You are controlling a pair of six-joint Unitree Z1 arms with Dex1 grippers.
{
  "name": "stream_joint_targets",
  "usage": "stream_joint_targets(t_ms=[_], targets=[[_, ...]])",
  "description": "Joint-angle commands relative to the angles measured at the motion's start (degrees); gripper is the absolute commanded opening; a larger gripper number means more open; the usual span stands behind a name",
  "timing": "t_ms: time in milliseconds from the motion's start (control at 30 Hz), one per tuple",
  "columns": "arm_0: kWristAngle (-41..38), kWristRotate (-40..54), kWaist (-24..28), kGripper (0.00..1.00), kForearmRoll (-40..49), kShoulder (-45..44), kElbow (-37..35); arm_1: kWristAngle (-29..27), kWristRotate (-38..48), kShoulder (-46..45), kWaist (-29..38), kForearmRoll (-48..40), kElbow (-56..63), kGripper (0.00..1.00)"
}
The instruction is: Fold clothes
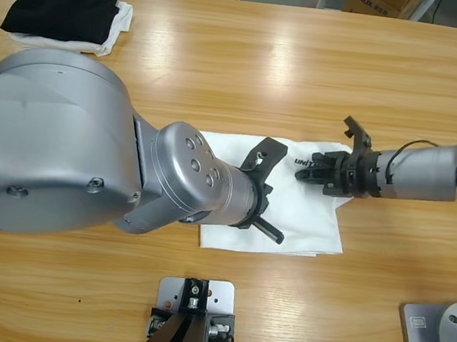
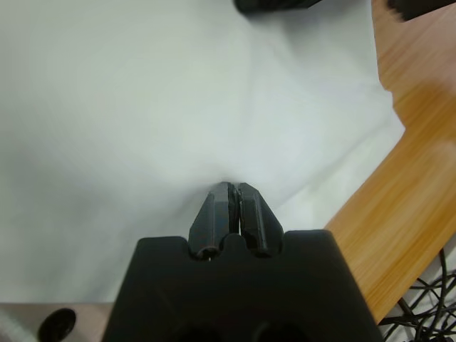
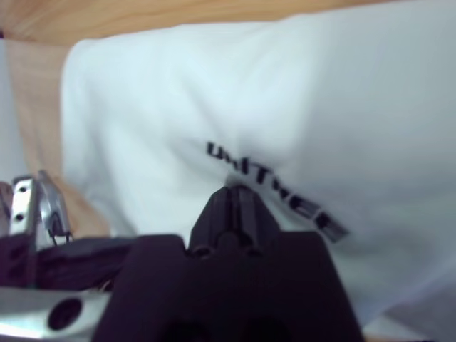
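A white T-shirt (image 1: pixel 305 221) lies folded into a rough rectangle on the wooden surface (image 1: pixel 249 66), a little right of the middle and toward the near edge. Small black lettering (image 3: pixel 274 187) is printed on it; in the right wrist view it reads "UNITREE", though the last letters are blurred, and in the high view only "UNIT" shows beside the right claw.

The left claw (image 2: pixel 234 191) points down onto plain white cloth, its two black jaws pressed together with their tips touching the fabric; whether any cloth is pinched between them cannot be told. In the high view this arm's big silver elbow covers the left part of the shirt.

The right claw (image 1: pixel 302 174) comes in from the right edge and rests on the shirt just beside the lettering. Its jaws are together, tips against the cloth right at the print.

At the far left corner of the surface a folded black garment (image 1: pixel 61 5) sits on top of a folded white cloth (image 1: pixel 119 25), well apart from the shirt.

A cardboard box (image 1: pixel 380 0) with partly legible dark print stands beyond the far edge.
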Motion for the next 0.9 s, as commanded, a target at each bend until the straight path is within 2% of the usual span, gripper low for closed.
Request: stream_joint_targets(t_ms=[33,300,467,533,633,767,800,833,867,900], targets=[[-0.21,-1.98,-1.75,0.000,0.01,4.22,3.05,0.57,-0.59,7.32,-7.32,-14.25,4.79,0.000],[-0.14,-2.66,-2.40,0.000,-0.12,4.04,4.10,-0.25,-0.35,3.56,-8.42,-10.26,6.29,0.000],[1.27,-2.50,-1.21,0.000,0.06,-0.35,4.70,-2.22,-0.35,-2.28,-5.14,-0.93,6.03,0.000],[2.08,-2.31,0.04,0.000,0.62,-3.32,5.38,-5.07,-0.35,-5.55,-2.66,5.16,5.37,0.000],[3.39,-2.33,1.45,0.000,1.11,-7.37,9.16,-9.59,-0.24,-9.33,-1.57,12.08,4.27,0.000],[5.63,-2.57,1.84,0.000,1.11,-13.78,15.61,-10.13,-0.26,-16.62,0.91,12.24,3.90,0.000],[5.98,-2.50,2.12,0.000,1.15,-15.89,16.79,-9.18,-0.21,-20.09,2.00,12.36,2.95,0.035],[5.98,-2.49,2.64,0.000,1.53,-17.98,17.62,-7.53,0.00,-23.34,2.91,13.58,1.21,0.503],[5.94,-2.49,3.28,0.068,3.05,-20.02,17.97,-6.84,0.09,-26.73,4.11,16.48,-1.27,0.896],[5.96,-2.45,4.16,0.485,4.98,-21.83,18.04,-7.19,0.06,-29.82,5.66,20.04,-4.15,0.997]])
